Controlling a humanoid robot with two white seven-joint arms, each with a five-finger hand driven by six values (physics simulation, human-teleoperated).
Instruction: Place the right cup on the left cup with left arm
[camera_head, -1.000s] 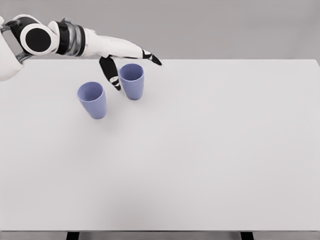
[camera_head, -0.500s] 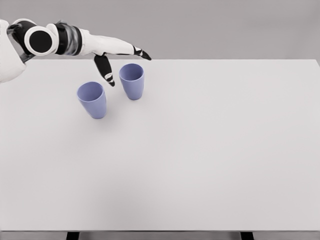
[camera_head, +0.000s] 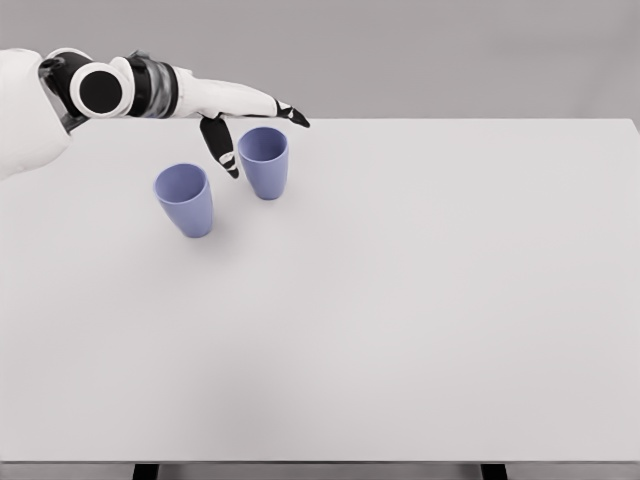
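Two lilac-blue cups stand upright on the white table (camera_head: 400, 320). The left cup (camera_head: 185, 200) is nearer me; the right cup (camera_head: 264, 162) stands a little farther back. My left hand (camera_head: 250, 125) reaches in from the upper left and hovers just behind and left of the right cup. Its fingers are spread: the thumb (camera_head: 222, 150) points down beside the cup's left wall, the other fingers (camera_head: 290, 112) stretch past its far rim. The hand holds nothing. The right arm is out of view.
The table's far edge runs right behind the hand. Grey wall lies beyond it. Dark table legs (camera_head: 146, 471) show at the bottom edge.
The left hand drew back and up half a second ago, then came down and right again toward the right cup. Both cups stayed where they were.
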